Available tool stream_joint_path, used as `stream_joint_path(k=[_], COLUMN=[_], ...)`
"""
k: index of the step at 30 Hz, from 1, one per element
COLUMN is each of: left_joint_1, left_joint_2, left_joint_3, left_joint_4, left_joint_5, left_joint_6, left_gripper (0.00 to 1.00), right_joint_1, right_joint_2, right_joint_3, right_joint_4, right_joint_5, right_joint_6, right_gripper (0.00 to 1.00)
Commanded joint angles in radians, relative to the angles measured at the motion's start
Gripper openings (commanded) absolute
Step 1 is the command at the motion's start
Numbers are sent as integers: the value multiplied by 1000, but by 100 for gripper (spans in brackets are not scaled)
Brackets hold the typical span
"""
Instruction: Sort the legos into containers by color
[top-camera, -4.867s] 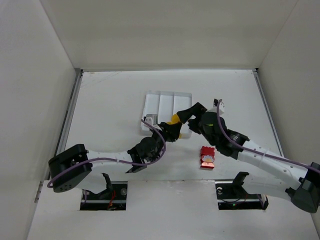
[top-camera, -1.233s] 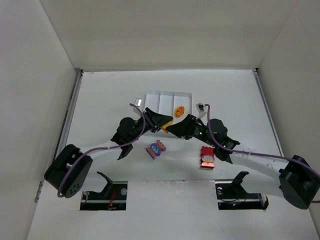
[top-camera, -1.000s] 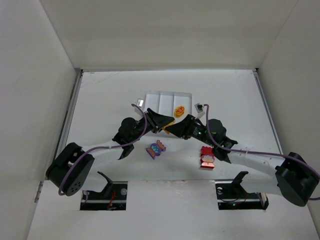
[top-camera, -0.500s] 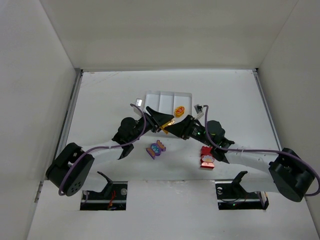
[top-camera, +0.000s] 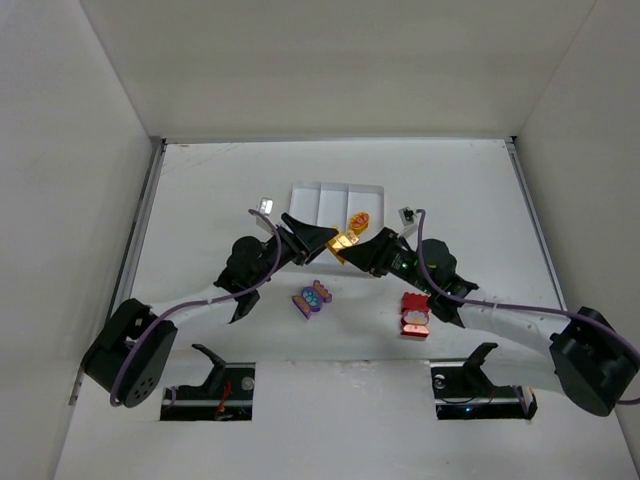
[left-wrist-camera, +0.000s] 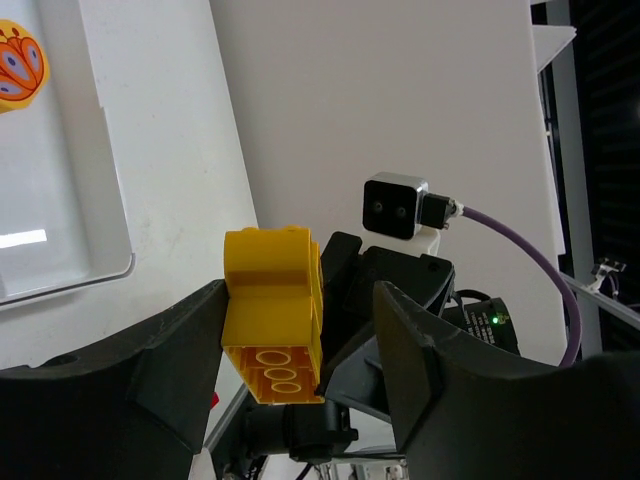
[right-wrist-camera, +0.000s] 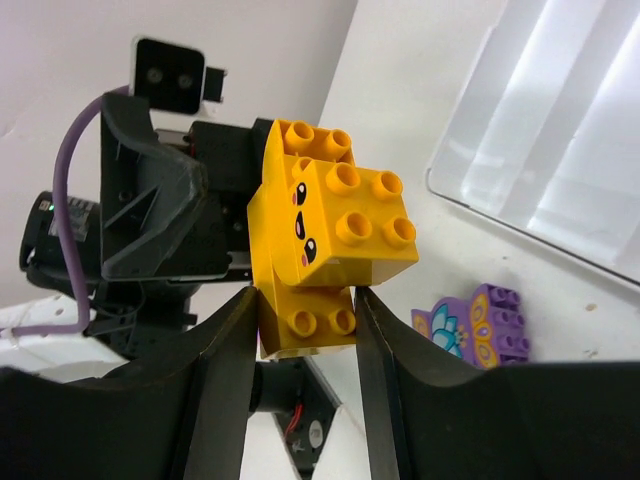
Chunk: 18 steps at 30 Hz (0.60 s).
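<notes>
You had the right pincer (right-wrist-camera: 305, 298) clamped on the yellow lego (right-wrist-camera: 330, 235), a small stack of two bricks with a printed face on the upper one. Its two fingers (right-wrist-camera: 215, 385) pressed the sides of the lower brick, and the stack was lifted off the tabletop (top-camera: 220, 190). Your left pincer (top-camera: 324, 243) faced it from 9 o'clock with its jaws spread wide. In the left wrist view the yellow lego sat between those fingers (left-wrist-camera: 175, 370), close against one and clear of the other, so that pincer gripped nothing. Both pincers met just at 6 o'clock of the tray (top-camera: 305, 205), near the outside of its near edge. An orange lego (top-camera: 358, 221) lay in the tray's right-hand compartment, toward the near end, at about 1 o'clock from the held stack. The purple lego (top-camera: 312, 298) lay on the tabletop at 7 o'clock of the pincers, and the red lego (top-camera: 414, 313) lay farther off at 4 o'clock, beside the right arm.
</notes>
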Motion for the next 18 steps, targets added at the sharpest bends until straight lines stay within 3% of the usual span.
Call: stream_joint_path(k=[1,15,18], left_joint_1=[-7,-82,-90], left_joint_2=[-33,24,34], left_joint_3=[-7,30,41], left_joint_4=[18,27,28], left_joint_5=[-7,-76,-79], left_joint_6=[32,61,72], left_gripper=[55,43,36], right_joint_1=[-12,-9,-9], right_joint_2=[-31,-32,-26], right_joint_3=[10,16,18], right_joint_4=[-31,-28,-28], right_joint_5=[45,46,46], right_joint_6=[-45,-34,-31], right_gripper=[32,32,32])
